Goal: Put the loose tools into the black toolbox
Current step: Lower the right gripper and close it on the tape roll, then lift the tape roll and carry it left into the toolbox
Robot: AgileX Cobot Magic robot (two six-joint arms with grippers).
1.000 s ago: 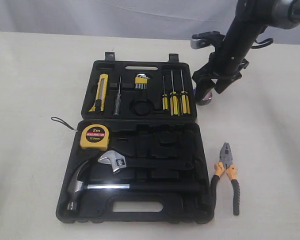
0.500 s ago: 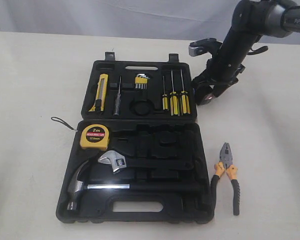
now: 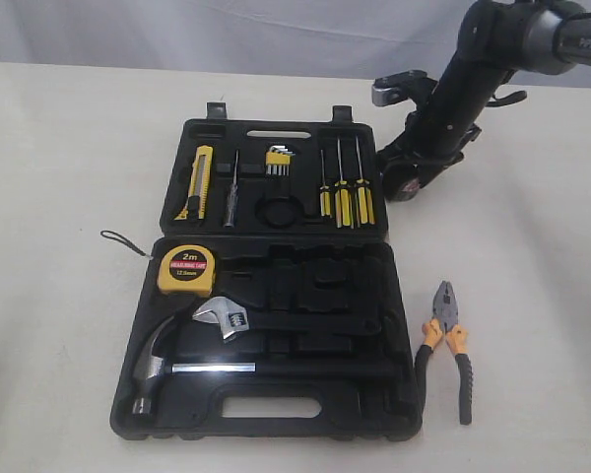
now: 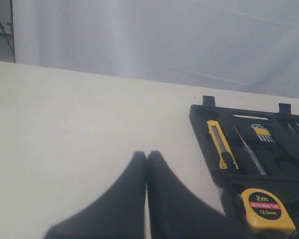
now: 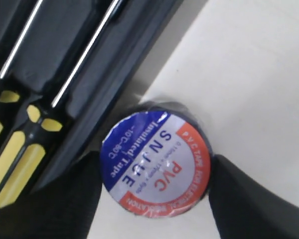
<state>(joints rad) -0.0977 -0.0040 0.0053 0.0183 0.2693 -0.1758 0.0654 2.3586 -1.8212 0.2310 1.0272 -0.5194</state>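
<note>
Tape roll (image 5: 157, 164): judged light, a stiff ring with a slick label face. Grip across the outer rim. It sits on the worktop (image 3: 532, 256), just beside the black toolbox (image 3: 276, 419) at its 2 o'clock. Right tool (image 5: 153, 174): jaws closed against opposite sides of the roll
</note>
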